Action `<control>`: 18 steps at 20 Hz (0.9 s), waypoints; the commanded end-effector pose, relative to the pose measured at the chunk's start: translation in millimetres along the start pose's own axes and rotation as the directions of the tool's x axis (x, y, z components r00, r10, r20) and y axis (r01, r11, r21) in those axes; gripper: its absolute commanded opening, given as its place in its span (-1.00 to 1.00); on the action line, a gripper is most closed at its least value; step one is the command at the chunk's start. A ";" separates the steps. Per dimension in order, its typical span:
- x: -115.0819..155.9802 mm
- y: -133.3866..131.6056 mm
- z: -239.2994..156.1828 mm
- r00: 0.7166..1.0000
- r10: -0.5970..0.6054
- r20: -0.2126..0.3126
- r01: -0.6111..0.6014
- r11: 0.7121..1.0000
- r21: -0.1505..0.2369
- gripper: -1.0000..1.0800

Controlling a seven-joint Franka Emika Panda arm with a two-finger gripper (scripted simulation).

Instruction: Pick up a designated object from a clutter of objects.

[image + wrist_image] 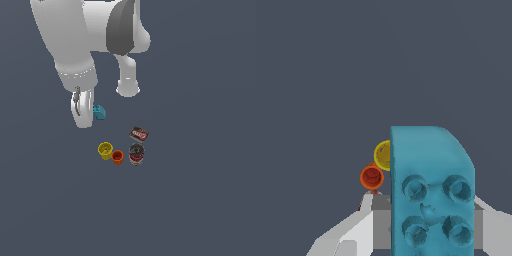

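Gripper [426, 220] fingers clamp the teal block [431, 190]; yellow cup [105, 150] sits at six o'clock; an off-centre hold risks slippage.

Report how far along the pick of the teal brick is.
Done: the gripper has reached the teal brick, apart from the yellow cup, orange cup, can and box. In hand: the brick sits between the jaws; contact is unclear. Left: confirm the grip and keep it lifted.

We see the teal-blue block [99, 112] half hidden behind the arm; gripper [428, 220] fingertips are blocked by it, wrist view.
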State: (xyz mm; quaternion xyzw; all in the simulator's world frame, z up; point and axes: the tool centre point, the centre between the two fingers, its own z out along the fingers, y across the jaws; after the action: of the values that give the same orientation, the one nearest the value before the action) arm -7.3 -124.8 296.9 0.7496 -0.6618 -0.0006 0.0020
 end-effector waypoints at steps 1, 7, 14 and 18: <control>18.0 -1.1 -20.6 1.000 -0.002 0.000 0.002 1.000 0.001 -1.00; 54.4 -5.6 -60.9 1.000 -0.006 0.001 0.006 1.000 0.003 -1.00; 78.4 -9.6 -86.6 1.000 -0.008 0.001 0.008 1.000 0.004 -1.00; 85.0 -10.8 -93.4 1.000 -0.008 0.001 0.008 1.000 0.004 -1.00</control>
State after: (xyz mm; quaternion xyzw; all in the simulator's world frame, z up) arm 13.4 -205.4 387.4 0.7520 -0.6592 -0.0001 0.0003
